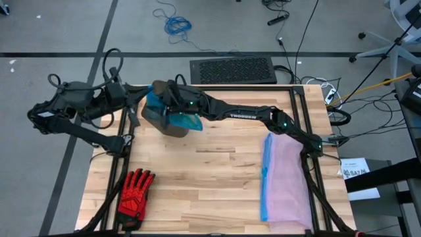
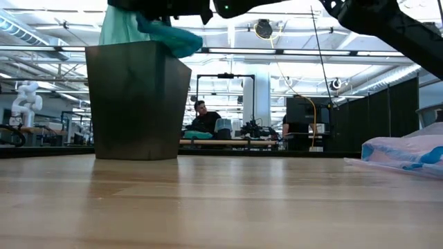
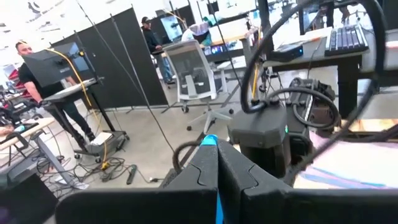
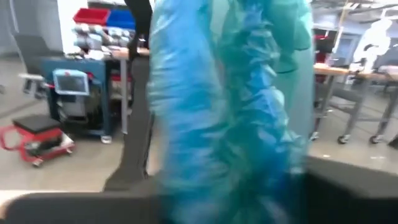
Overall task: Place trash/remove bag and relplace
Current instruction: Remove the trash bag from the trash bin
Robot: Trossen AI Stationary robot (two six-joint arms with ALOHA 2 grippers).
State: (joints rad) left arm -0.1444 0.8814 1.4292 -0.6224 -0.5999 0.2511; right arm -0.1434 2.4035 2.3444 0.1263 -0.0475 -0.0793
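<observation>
A dark grey bin [image 1: 172, 125] [image 2: 138, 100] stands at the table's far left. The teal-green bag [image 1: 186, 122] [image 2: 121, 24] rises out of its mouth and drapes over its rim [image 2: 173, 40]. My left gripper [image 1: 140, 108] [image 3: 217, 146] is at the bin's left side, shut on the bag. My right gripper [image 1: 164, 99] [image 4: 230, 205] is above the bin's far side, shut on the bag. The trash is out of view. My left gripper pinches a thin sliver of the bag's plastic [image 3: 210, 139] between its two shut fingers; only a teal strip shows in the seam between them. One layer or several, I cannot tell. My right gripper holds a gathered, crumpled bunch of the bag [image 4: 230, 124] between its fingers [image 4: 348, 186], above the bin's mouth. The bag stretches away from the fingers in many folds. The place of contact is hidden by the bag.
A red-and-black glove [image 1: 135, 192] lies at the table's near left. A pale lilac bag with a blue rim [image 1: 284, 178] [image 2: 405, 152] lies along the right side. My right arm [image 1: 250, 115] spans the table's far part. People sit in the room beyond [image 2: 204, 117].
</observation>
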